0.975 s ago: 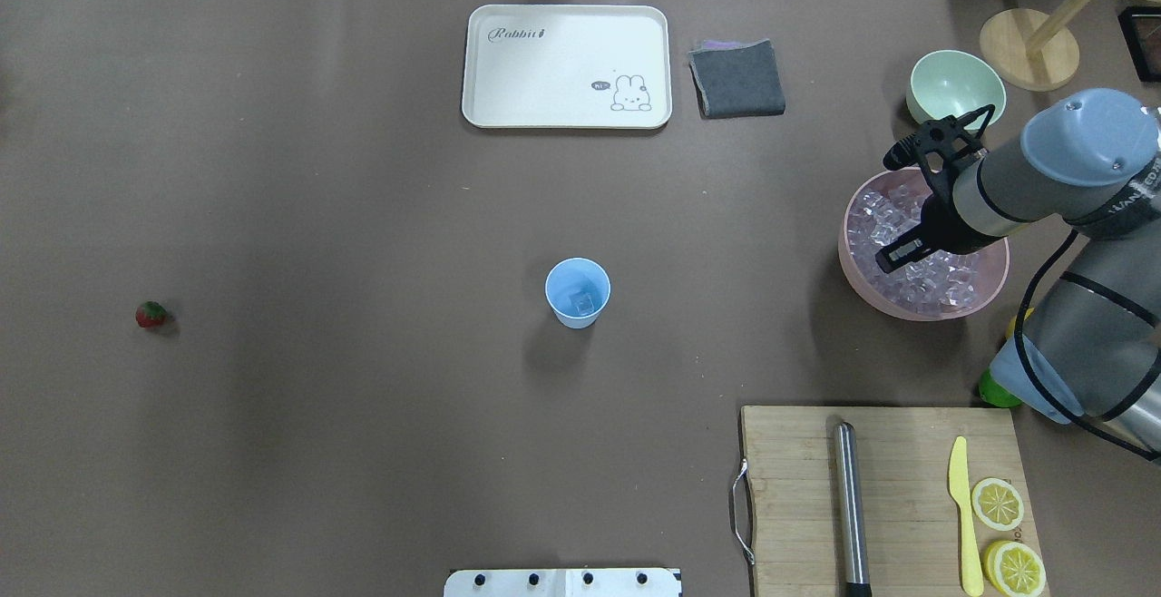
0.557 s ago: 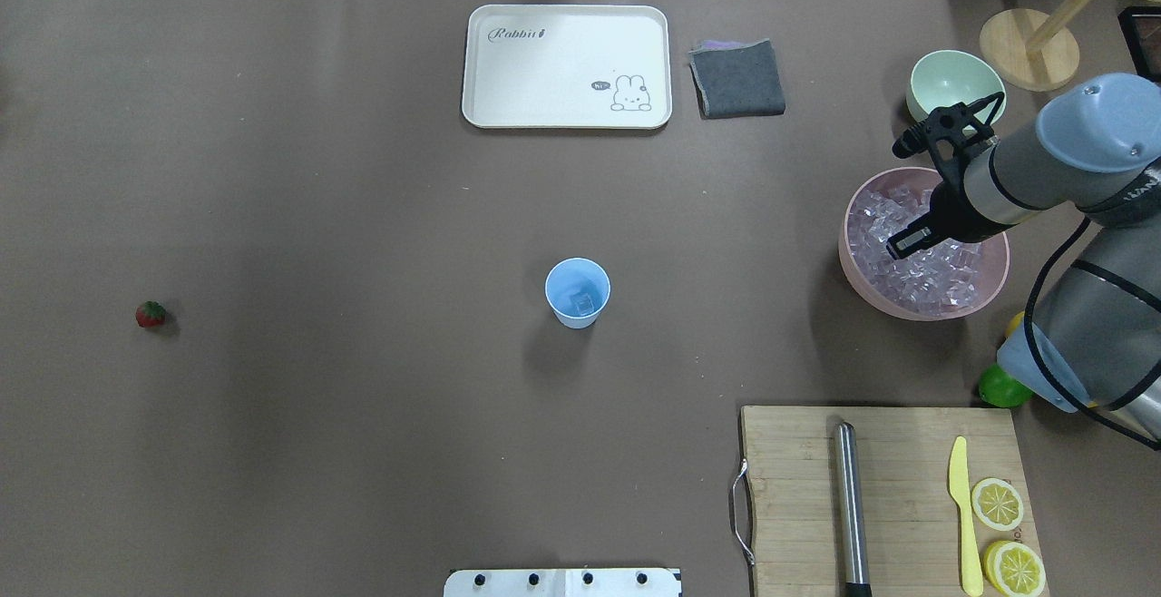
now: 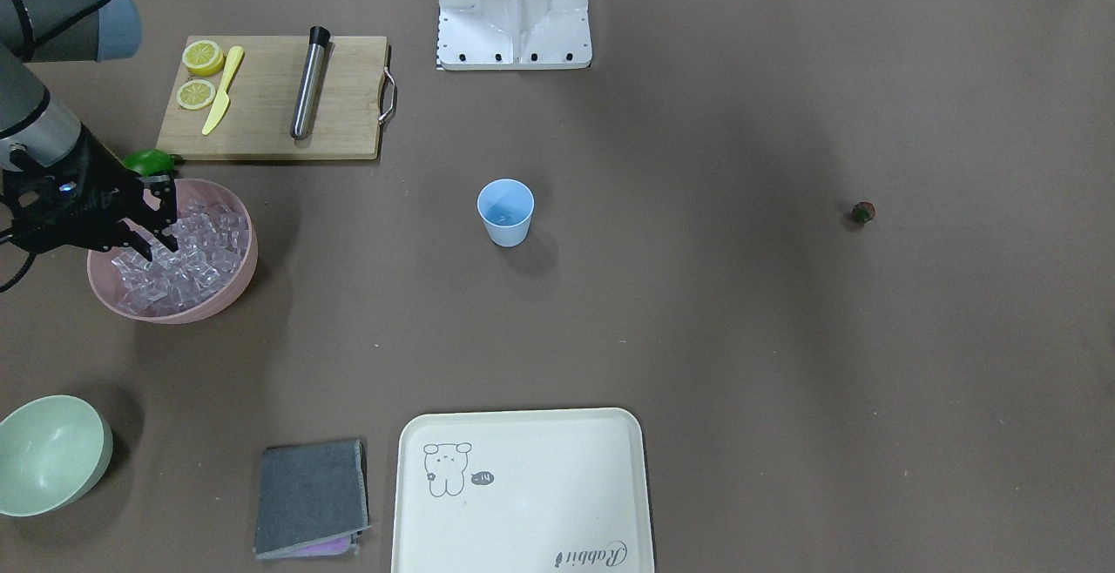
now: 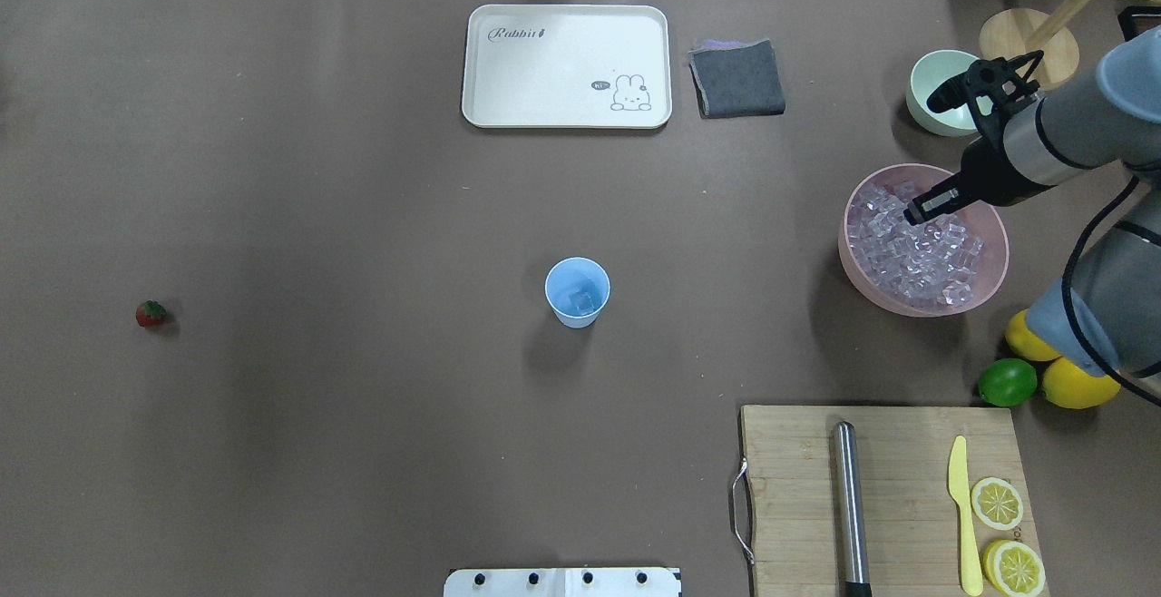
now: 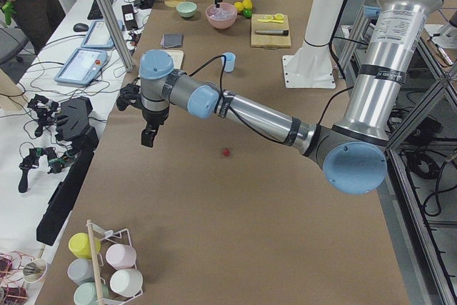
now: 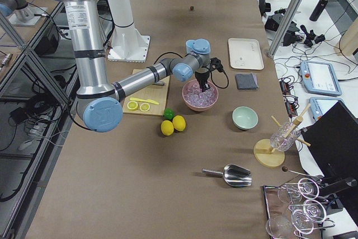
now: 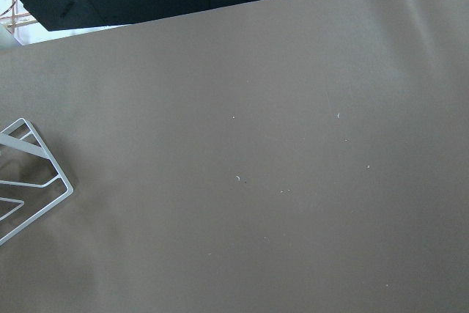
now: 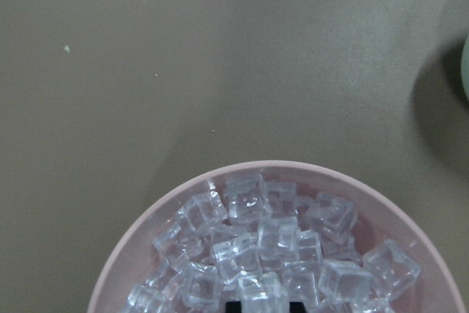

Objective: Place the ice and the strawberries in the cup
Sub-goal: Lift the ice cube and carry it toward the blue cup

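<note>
The left gripper [image 5: 147, 139] hangs over the table [image 5: 214, 205]; open or closed cannot be told. The strawberry [image 4: 151, 314] lies far out at 9 o'clock from the cup [image 4: 578, 292], which holds one cube. At the cup's 3 o'clock, ice [image 4: 916, 257] fills the pink bowl [image 4: 907, 311]; the right gripper [image 4: 918, 212], jaws nearly shut, lifts its tips over the cubes, most likely clasping one.

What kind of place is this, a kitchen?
Most likely a robotics lab, not a kitchen: the robot's left arm reaches over a long brown table, with tablets alongside. The pink bowl of ice, blue cup and cutting board with lemon slices look like drink-making practice props.
</note>
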{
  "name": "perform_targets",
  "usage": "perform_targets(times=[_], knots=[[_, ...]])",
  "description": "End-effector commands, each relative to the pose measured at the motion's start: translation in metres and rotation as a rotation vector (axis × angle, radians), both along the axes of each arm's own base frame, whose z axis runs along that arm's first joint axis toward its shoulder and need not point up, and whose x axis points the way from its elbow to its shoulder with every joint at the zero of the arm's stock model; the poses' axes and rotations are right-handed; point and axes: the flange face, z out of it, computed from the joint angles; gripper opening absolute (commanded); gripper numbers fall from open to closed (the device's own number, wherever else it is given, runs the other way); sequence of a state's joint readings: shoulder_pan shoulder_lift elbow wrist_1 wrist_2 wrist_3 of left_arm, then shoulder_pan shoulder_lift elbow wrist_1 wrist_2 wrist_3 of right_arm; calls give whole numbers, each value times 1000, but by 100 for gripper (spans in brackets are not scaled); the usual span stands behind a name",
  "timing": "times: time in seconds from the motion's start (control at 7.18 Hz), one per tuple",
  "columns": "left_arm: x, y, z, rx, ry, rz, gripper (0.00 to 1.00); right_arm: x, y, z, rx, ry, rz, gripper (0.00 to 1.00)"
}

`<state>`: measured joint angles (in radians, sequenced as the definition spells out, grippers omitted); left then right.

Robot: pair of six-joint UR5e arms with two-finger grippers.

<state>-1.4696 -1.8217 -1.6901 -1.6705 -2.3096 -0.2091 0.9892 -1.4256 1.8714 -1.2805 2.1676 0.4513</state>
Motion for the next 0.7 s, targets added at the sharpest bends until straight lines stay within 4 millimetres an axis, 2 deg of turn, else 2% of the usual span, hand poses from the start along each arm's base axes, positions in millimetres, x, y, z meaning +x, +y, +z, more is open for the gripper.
perform_targets(times=[0.0, 0.14, 0.28, 0.56], knots=[[0, 1, 0, -3, 5, 1, 98, 5, -15, -56, 72, -66, 24, 0], [1, 0, 1, -2, 6, 4, 98, -5, -26, -88, 102, -91, 23, 0], [1, 6, 11, -17, 5, 4, 98, -16, -29, -116, 131, -113, 11, 0], [0, 12, 20, -28, 2, 8, 98, -58, -22, -169, 163, -174, -21, 0]])
